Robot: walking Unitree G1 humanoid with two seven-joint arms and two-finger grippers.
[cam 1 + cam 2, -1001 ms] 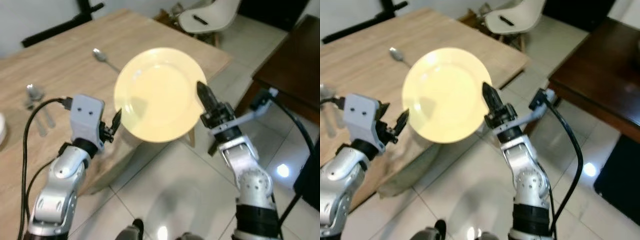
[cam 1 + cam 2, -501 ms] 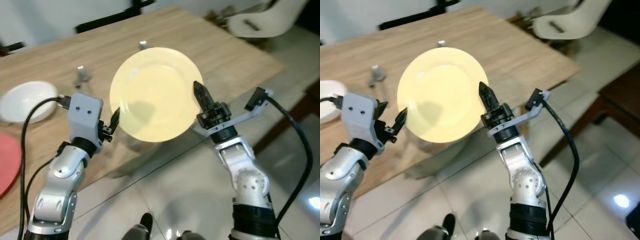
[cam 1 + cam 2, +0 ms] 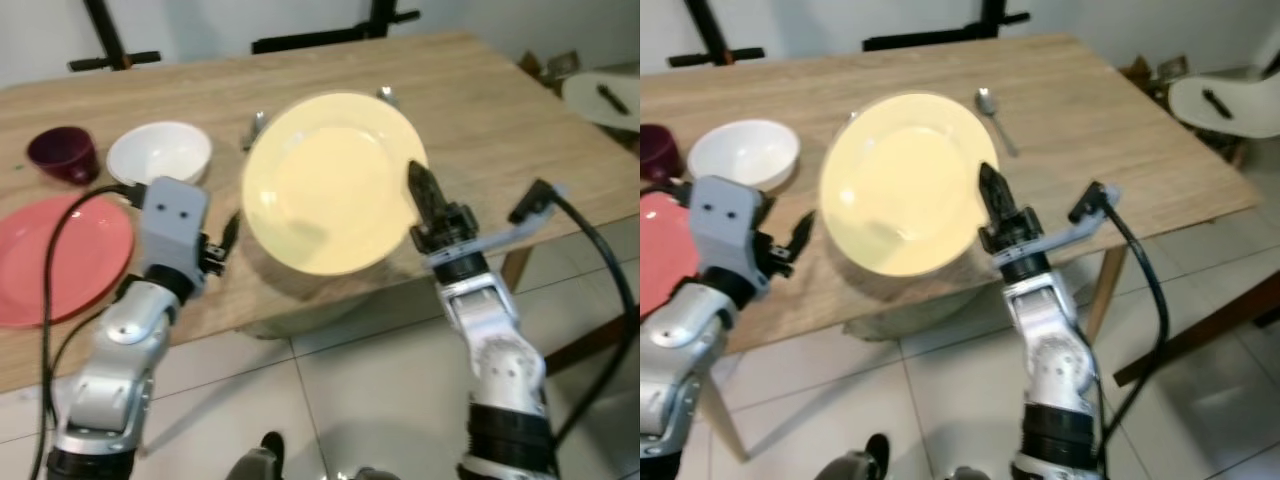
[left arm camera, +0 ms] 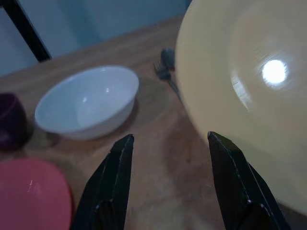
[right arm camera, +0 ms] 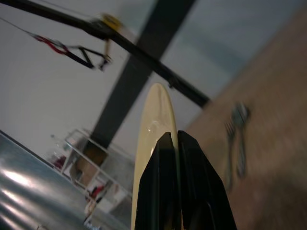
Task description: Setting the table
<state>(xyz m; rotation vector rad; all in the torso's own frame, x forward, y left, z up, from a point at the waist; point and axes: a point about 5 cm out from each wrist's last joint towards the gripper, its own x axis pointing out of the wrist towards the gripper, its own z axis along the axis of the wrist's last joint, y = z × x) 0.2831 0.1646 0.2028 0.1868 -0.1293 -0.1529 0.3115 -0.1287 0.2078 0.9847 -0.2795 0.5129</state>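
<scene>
At far left of the wooden table [image 3: 480, 110] lie a red plate [image 3: 55, 260], a purple cup [image 3: 62, 155] and a white bowl [image 3: 160, 152]. The left gripper [image 3: 228, 240] hovers with fingers spread and empty. At centre the right gripper [image 3: 422, 195] pinches the yellow plate [image 3: 330, 180] by its rim, tilted above the table. It should be levelled before lowering onto bare wood.

Plate [image 3: 330, 180]: you hold it over table [image 3: 500, 120] front edge.
Bowl [image 3: 158, 152], cup [image 3: 62, 155]: left of it.
Spoon [image 3: 992, 115]: behind it.
</scene>
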